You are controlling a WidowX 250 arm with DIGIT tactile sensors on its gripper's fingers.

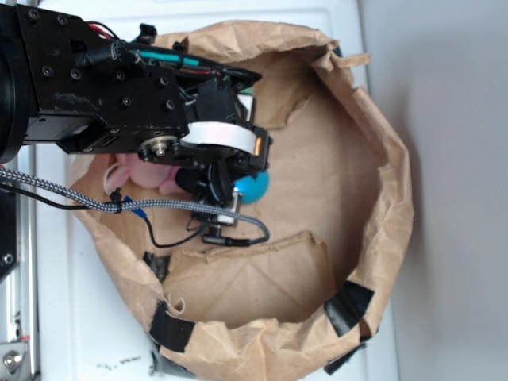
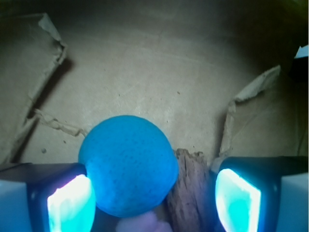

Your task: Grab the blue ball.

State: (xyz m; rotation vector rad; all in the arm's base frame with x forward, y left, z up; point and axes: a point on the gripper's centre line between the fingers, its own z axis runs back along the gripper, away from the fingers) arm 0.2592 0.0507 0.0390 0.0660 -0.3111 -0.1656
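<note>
The blue ball (image 2: 128,165) is round and dimpled and lies on the brown paper floor of the bag. In the wrist view it sits between my open jaws, touching or nearly touching the left finger (image 2: 70,203); the right finger (image 2: 237,203) stands well apart from it. My gripper (image 2: 153,203) is open around the ball. In the exterior view the ball (image 1: 255,187) shows just right of my gripper (image 1: 222,194), partly hidden by it.
A piece of brown wood (image 2: 189,188) lies right of the ball, between it and the right finger. A pink plush toy (image 1: 143,171) lies under the arm; a bit shows below the ball (image 2: 140,224). The paper bag's walls (image 1: 381,159) ring the area.
</note>
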